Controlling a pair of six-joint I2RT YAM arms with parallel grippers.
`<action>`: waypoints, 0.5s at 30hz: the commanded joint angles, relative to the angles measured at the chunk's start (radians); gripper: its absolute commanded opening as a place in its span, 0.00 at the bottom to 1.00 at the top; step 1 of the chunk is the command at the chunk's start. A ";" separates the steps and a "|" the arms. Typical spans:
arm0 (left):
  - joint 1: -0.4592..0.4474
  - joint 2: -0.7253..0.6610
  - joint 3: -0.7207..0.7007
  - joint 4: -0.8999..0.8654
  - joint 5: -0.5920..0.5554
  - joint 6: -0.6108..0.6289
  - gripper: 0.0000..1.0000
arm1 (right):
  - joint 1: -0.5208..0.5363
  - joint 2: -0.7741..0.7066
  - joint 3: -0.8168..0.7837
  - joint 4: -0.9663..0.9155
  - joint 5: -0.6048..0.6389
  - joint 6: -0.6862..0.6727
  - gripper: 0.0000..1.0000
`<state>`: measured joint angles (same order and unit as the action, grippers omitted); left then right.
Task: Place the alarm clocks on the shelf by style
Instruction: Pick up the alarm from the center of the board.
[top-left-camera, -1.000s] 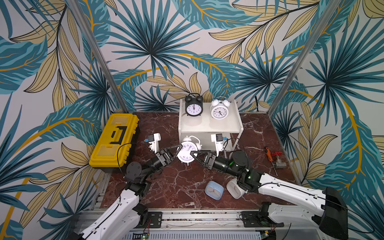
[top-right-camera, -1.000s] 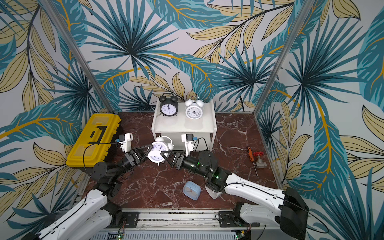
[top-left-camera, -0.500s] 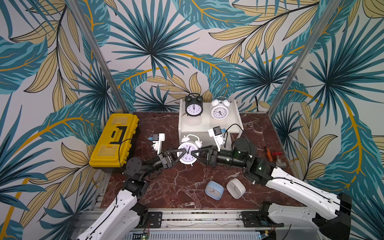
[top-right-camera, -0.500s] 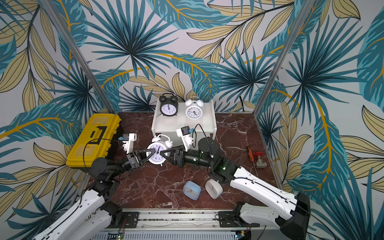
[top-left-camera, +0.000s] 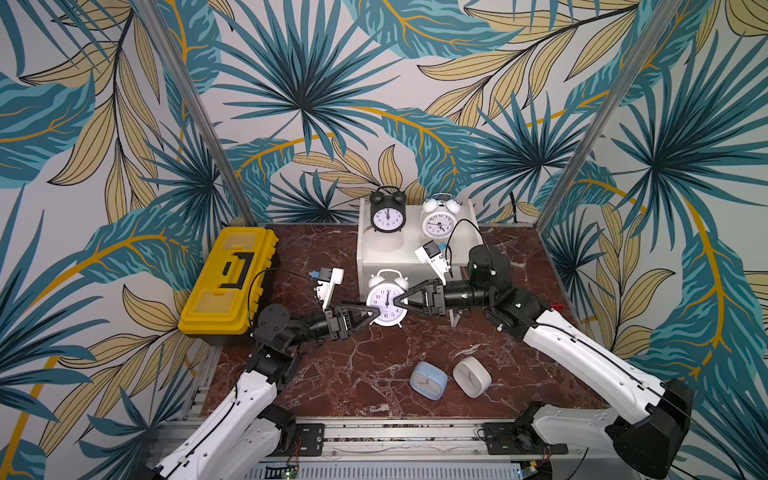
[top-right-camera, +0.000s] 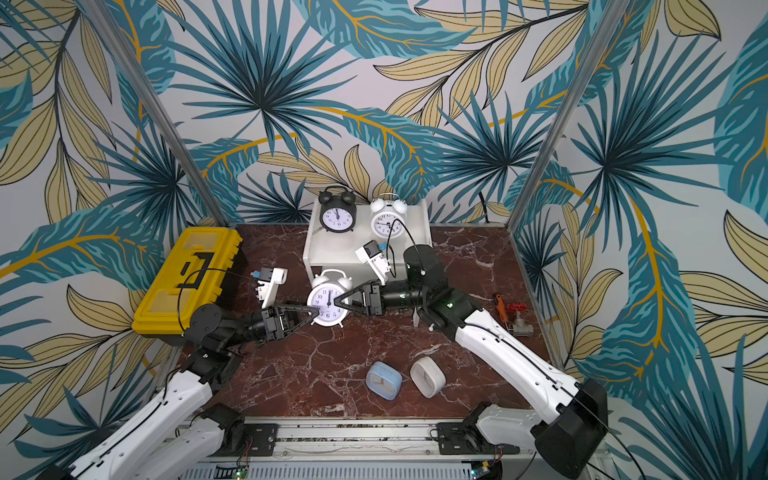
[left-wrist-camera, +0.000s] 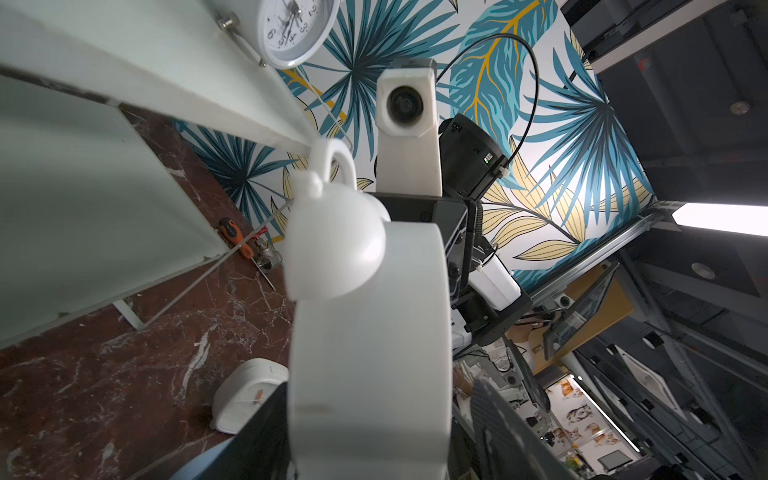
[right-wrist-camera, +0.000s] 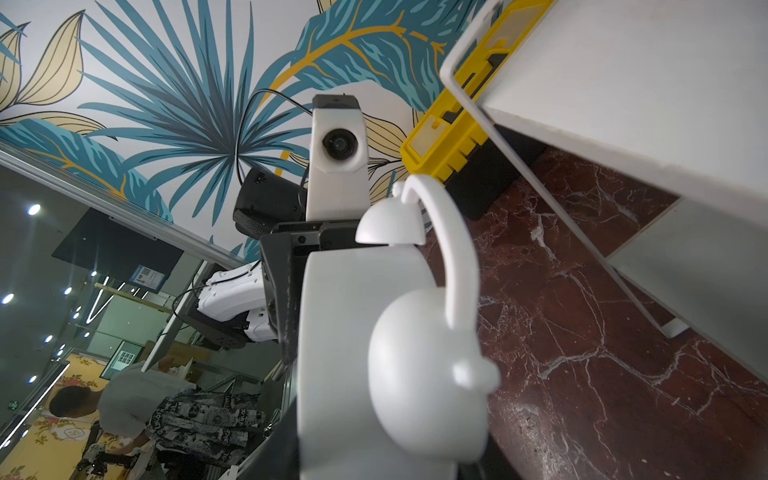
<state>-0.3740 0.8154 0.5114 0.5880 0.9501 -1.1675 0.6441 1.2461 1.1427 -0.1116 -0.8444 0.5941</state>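
Right in front of the shelf (top-left-camera: 395, 251), a white bell clock (top-left-camera: 386, 300) stands up straight between the two arms. Its face shows in both top views. The right gripper (top-left-camera: 400, 304) comes at it from one side and pinches it, with one finger across the face and one behind the back. The left gripper (top-left-camera: 377, 315) comes at it from the other side. Its fingers (left-wrist-camera: 494, 424) sit on both sides of the clock. They do not squeeze the clock yet but just stand beside it.

On the top board of the shelf stand two more round clocks. The black bell clock (top-left-camera: 387, 214) is on the left arm's side, and the second white bell clock (top-left-camera: 438, 220) is near it. Both face the front.

Well in front of the shelf, near the front edge of the brown table (top-left-camera: 332, 386), lie the blue square clock (top-left-camera: 428, 380) and the white square clock (top-left-camera: 471, 377). They are just beside each other, and their faces show from above.

A yellow toolbox (top-left-camera: 228, 286) sits off to the side of the shelf, by the left arm. A small orange tool (top-right-camera: 500, 305) lies on the table at the shelf's other side.
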 joint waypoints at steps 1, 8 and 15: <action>0.010 0.003 0.058 0.105 0.026 -0.018 0.55 | 0.000 0.008 0.028 -0.001 -0.064 -0.018 0.09; 0.010 -0.021 0.040 0.081 -0.014 -0.013 0.33 | 0.002 -0.011 -0.004 0.065 -0.022 0.042 0.18; 0.010 -0.061 -0.016 0.120 -0.142 -0.024 0.25 | 0.022 -0.103 -0.126 0.199 0.204 0.125 0.77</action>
<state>-0.3668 0.7769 0.5106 0.6308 0.8822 -1.1950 0.6556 1.1885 1.0832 -0.0277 -0.7639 0.6544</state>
